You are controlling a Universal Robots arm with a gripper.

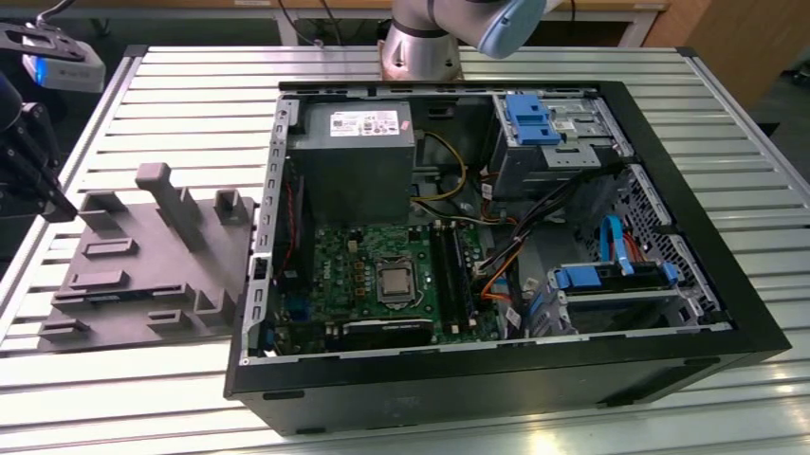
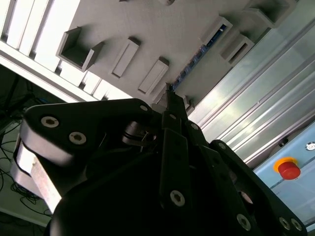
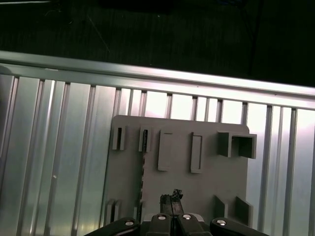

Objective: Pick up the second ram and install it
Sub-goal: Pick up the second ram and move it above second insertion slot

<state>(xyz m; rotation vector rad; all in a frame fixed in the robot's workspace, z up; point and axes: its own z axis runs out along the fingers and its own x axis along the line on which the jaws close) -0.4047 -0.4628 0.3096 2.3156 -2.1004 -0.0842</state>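
Ram: second ram (image 3: 142, 177) stands on edge in grey holder (image 3: 211, 167) slot.
Handling: judged light, stiff, fragile; pinch flat faces mid-length.
Gripper: gripper (image 3: 171, 197) clenched, empty, over holder.

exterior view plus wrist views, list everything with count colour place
table: one, silver, under everything
computer case: one, black, open, on the table
motherboard: one, green, inside the case
power supply: one, grey, inside the case
drive brackets: two, blue, inside the case
fixture: one, grey, beside the case at the exterior view's left
second ram: one, dark, on edge in the fixture
button: one, red, off the table
robot arm: one, silver and blue, behind the case
gripper: one, black, shut, above the fixture
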